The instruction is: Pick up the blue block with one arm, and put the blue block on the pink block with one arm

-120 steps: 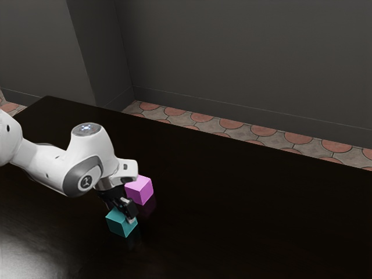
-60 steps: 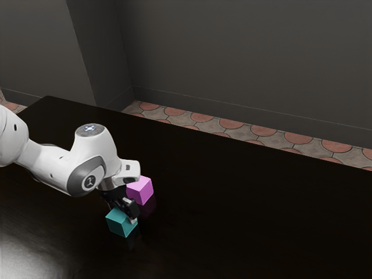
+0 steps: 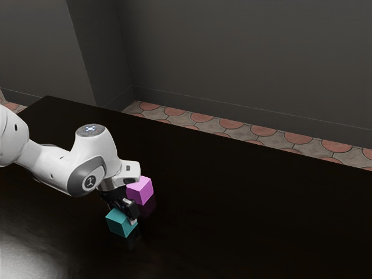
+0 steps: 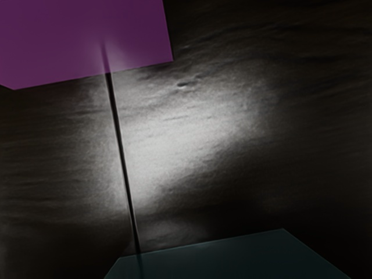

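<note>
The claw (image 3: 127, 213) hangs at the end of the white arm (image 3: 64, 165), pointing down at the blue block (image 3: 119, 225), which sits on the dark counter (image 3: 244, 197) directly under it. The claw's black tips reach the block's top face, so it is close in. Whether the claw is clenched on the block or released around it cannot be told, since black parts against the dark counter hide the contact.

The block appears to rest on the counter, so the lift seems not yet made. The relation that matters for the next move is short: the pink block (image 3: 140, 189) lies just beyond the claw, on its far side and toward the exterior view's right. It is near the blue block but apart from it, with a strip of bare counter between them. In the wrist view the same gap shows between the pink face and the teal-blue face under the hand.

Both blocks are plain cubes with flat matte faces and sharp edges. Neither has a long axis, so either pair of opposite sides would likely serve for a grasp. The blue one renders teal, the pink one a purplish pink. The counter is glossy and nearly black, mirroring both cubes faintly. The carry will probably be a small rise, a short shift away, then a level set-down.
</note>
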### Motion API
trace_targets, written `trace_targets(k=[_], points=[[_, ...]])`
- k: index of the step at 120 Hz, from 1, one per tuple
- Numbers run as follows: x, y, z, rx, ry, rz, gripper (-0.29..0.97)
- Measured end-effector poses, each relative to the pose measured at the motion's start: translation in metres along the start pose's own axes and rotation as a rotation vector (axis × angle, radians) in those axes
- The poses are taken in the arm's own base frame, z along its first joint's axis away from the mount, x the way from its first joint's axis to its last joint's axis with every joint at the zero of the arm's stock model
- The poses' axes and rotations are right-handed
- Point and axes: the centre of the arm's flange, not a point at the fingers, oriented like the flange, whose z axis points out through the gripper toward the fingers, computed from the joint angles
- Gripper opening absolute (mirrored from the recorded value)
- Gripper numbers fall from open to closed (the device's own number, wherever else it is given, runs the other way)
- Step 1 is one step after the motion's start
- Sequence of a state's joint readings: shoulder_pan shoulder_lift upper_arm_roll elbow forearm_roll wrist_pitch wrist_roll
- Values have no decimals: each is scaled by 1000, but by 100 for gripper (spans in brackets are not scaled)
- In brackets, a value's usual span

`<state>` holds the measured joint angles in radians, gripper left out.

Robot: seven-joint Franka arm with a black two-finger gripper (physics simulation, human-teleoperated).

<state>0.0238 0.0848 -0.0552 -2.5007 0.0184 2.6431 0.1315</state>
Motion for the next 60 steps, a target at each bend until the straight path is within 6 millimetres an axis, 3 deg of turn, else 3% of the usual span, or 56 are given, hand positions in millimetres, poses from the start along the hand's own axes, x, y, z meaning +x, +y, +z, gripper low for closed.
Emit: trace_targets(k=[37, 60], points=[[-1, 0, 1, -1, -7, 0, 68], [-1, 1, 1, -2, -8, -1, 48]])
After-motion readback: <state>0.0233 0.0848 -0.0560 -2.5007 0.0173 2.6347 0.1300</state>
